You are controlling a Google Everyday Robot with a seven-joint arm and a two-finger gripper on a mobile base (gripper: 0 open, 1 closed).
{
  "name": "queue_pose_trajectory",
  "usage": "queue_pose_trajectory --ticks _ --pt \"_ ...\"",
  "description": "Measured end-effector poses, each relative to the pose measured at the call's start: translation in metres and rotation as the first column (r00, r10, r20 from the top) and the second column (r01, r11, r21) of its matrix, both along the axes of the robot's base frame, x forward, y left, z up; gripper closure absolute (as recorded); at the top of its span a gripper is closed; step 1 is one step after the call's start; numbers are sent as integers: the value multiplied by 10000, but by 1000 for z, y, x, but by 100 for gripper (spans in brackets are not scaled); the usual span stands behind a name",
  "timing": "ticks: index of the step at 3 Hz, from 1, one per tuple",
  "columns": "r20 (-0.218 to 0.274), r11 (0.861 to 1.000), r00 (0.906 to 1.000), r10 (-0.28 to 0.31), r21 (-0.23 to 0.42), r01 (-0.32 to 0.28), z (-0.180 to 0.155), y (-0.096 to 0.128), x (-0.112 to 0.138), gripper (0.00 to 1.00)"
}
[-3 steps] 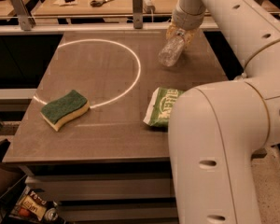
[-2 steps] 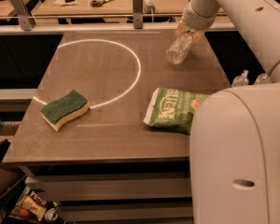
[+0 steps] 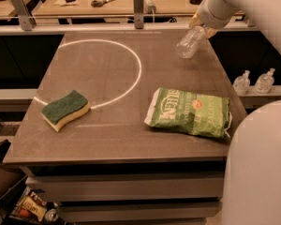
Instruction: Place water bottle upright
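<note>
The water bottle (image 3: 189,42), small, clear and crinkly, hangs tilted over the far right part of the table, its lower end pointing down-left. My gripper (image 3: 202,23) is shut on its upper end, coming in from the upper right on the white arm. The bottle is lifted off the table surface.
A green chip bag (image 3: 189,112) lies flat at the table's right front. A green and yellow sponge (image 3: 65,109) sits at the left front. A white circle (image 3: 131,81) is marked on the table (image 3: 112,139). Two small pump bottles (image 3: 253,82) stand on a shelf to the right. My white arm (image 3: 260,172) fills the lower right.
The arm has swung right and back, carrying the bottle toward the table's far right. The chip bag, earlier half covered by my arm, now shows fully.
</note>
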State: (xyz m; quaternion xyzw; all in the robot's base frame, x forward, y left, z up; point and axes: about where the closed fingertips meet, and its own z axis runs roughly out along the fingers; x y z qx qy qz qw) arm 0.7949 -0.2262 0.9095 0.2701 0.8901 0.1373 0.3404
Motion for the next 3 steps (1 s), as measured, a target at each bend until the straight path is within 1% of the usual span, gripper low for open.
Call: queue_pose_trajectory --ticks 1,2,3 --pt "838 9989 9956 -413 241 394 15 -15 -4 100" --pt "1875 9965 9795 -742 509 658 28 -28 -7 100" --pt "2961 9963 9518 -806 512 684 34 -39 -11 100"
